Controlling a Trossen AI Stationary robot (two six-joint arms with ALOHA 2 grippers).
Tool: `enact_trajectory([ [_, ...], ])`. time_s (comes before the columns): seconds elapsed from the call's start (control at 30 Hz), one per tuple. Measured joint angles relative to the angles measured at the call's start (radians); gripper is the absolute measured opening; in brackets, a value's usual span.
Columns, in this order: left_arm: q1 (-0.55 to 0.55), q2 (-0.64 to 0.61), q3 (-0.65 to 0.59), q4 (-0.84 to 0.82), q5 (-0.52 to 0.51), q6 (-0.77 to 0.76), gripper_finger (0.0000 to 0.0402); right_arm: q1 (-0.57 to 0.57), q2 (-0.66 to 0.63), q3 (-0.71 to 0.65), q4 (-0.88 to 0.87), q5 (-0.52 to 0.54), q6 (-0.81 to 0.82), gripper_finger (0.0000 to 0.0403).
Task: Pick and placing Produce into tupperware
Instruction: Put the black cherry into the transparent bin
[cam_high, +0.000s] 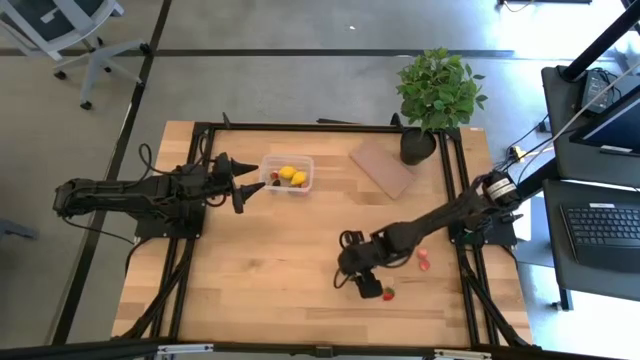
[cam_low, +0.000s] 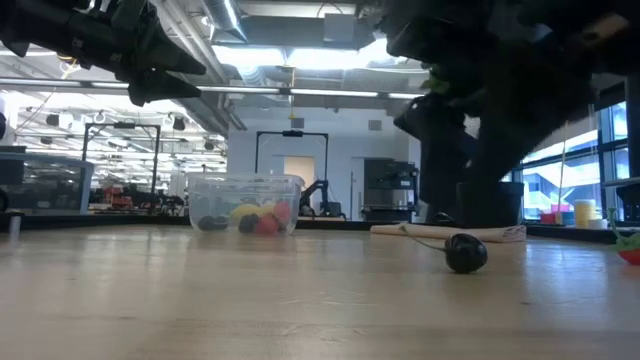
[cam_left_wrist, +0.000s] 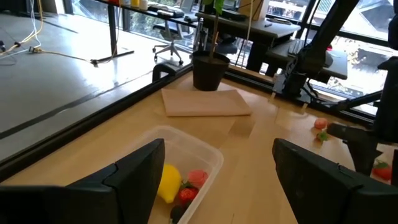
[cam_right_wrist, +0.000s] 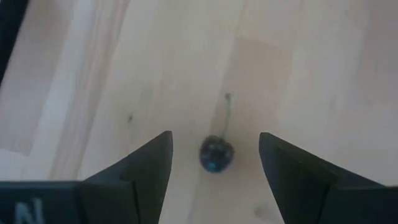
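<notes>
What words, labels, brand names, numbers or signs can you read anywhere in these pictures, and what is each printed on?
"N": one pale letter, cut off by the picture's edge, on a finger of the right gripper, which is open over a dark berry.
Nothing else is legible: the tupperware shows no label, and the background is too blurred.

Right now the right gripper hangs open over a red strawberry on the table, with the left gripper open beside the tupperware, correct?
Not quite. The right wrist view shows the right gripper open over a dark berry, not a strawberry. The left gripper is indeed open beside the tupperware.
</notes>
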Motion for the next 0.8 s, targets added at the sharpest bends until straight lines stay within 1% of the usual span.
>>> enact_trajectory([
  [0.13, 0.000, 0.000, 0.000, 0.000, 0.000, 0.000, 0.0291, 0.026, 0.000, -0.052, 0.087, 0.014, 0.005, 0.0241],
  [0.2, 0.000, 0.000, 0.000, 0.000, 0.000, -0.002, 0.0291, 0.031, 0.000, -0.074, 0.122, 0.043, 0.023, 0.0241],
  [0.3, 0.000, 0.000, 0.000, 0.000, 0.000, -0.004, 0.0291, 0.032, 0.000, -0.090, 0.129, 0.081, 0.039, 0.0241],
  [0.47, 0.000, 0.000, 0.000, 0.000, 0.000, -0.005, 0.0291, 0.032, 0.016, -0.102, 0.132, 0.081, 0.046, 0.0241],
  [0.63, 0.000, 0.000, 0.000, 0.000, 0.000, -0.005, 0.0291, 0.033, 0.070, -0.104, 0.146, 0.081, 0.055, 0.0241],
  [0.8, 0.000, 0.000, 0.000, -0.001, 0.000, -0.006, 0.0291, 0.034, 0.090, -0.095, 0.158, 0.086, 0.055, 0.0240],
])
